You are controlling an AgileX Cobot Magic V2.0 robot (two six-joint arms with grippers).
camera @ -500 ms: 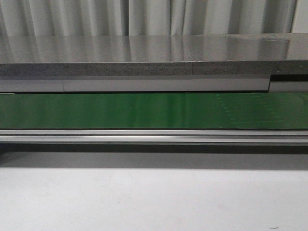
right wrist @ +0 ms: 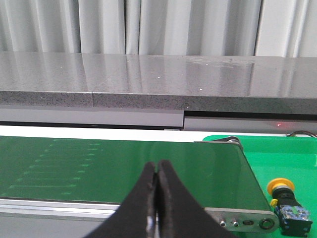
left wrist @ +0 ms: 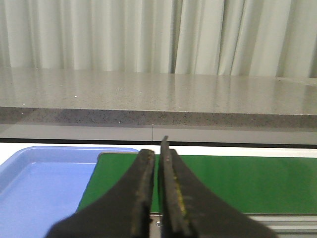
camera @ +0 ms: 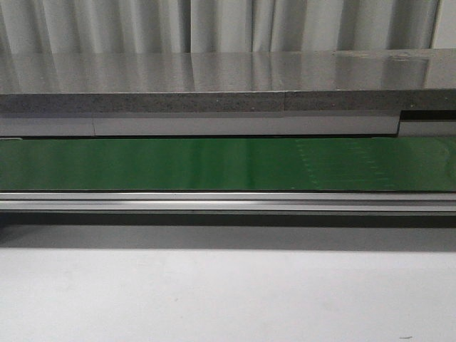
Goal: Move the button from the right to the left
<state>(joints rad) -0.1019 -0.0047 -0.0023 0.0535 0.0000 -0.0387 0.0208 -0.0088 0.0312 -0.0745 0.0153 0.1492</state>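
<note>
Button (right wrist: 286,203) is seen upright on a green tray (right wrist: 297,158) at 3 o'clock of the belt (right wrist: 124,168). Right gripper (right wrist: 156,198) is pressed closed, empty. Left gripper (left wrist: 155,193) is nearly closed, empty, near a blue tray (left wrist: 34,183).

green conveyor belt (camera: 228,164) runs across the white bench (camera: 228,292) | grey stone counter (camera: 214,82) behind belt | pale curtain (camera: 214,25) beyond counter | blue tray (left wrist: 39,183) at belt's left end

Black tapered fingers (left wrist: 144,198) — worn yellowish edges
</note>
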